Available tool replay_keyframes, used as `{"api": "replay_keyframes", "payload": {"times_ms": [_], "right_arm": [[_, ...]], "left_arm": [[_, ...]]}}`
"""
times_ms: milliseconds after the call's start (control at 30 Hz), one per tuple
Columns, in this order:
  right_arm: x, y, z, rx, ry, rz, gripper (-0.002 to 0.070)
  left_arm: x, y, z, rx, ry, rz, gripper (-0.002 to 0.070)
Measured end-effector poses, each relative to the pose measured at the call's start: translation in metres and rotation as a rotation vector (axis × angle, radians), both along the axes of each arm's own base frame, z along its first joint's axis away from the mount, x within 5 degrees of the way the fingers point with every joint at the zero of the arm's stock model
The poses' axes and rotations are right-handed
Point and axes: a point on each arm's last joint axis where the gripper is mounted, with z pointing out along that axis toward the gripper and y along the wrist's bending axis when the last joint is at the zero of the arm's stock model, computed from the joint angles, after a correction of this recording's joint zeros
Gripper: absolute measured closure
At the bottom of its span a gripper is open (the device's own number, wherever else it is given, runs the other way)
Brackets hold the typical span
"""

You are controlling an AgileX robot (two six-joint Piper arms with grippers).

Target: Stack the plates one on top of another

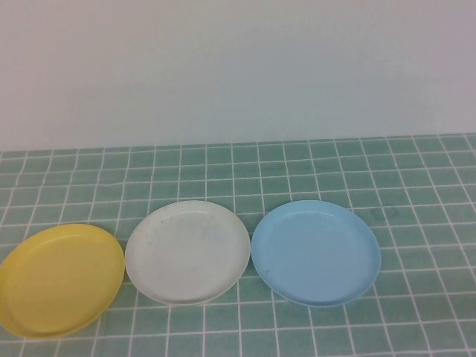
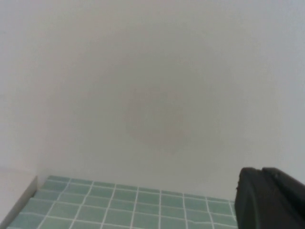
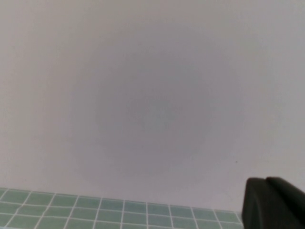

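We see the yellow plate [image 1: 59, 279], white plate [image 1: 187, 251] and blue plate [image 1: 316, 253] side by side on the tiled table [image 1: 416, 193]; left gripper [image 2: 269, 200] and right gripper [image 3: 274, 202], both pressed together, face the wall [image 1: 238, 67].

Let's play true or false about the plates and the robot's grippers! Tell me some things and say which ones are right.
1. Three plates lie in a row on the green tiled table. True.
2. The white plate is in the middle, between the yellow plate and the blue plate. True.
3. The blue plate is stacked on the white plate. False: every plate lies flat on the table, none on top of another.
4. The left gripper is holding the yellow plate. False: it is shut on nothing, up off the table and facing the wall.
5. The right gripper is shut and empty, away from the plates. True.
6. The yellow plate is on the robot's right. False: it is on the robot's left.
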Motion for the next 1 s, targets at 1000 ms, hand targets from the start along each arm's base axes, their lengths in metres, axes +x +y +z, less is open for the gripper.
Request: {"api": "replay_keyframes", "payload": {"times_ms": [1000], "right_arm": [[-0.005, -0.004, 0.103, -0.049, 0.198, -0.051, 0.0678]], "left_arm": [[-0.028, 0.013, 0.073, -0.345, 0.092, 0.116, 0.0680]]}}
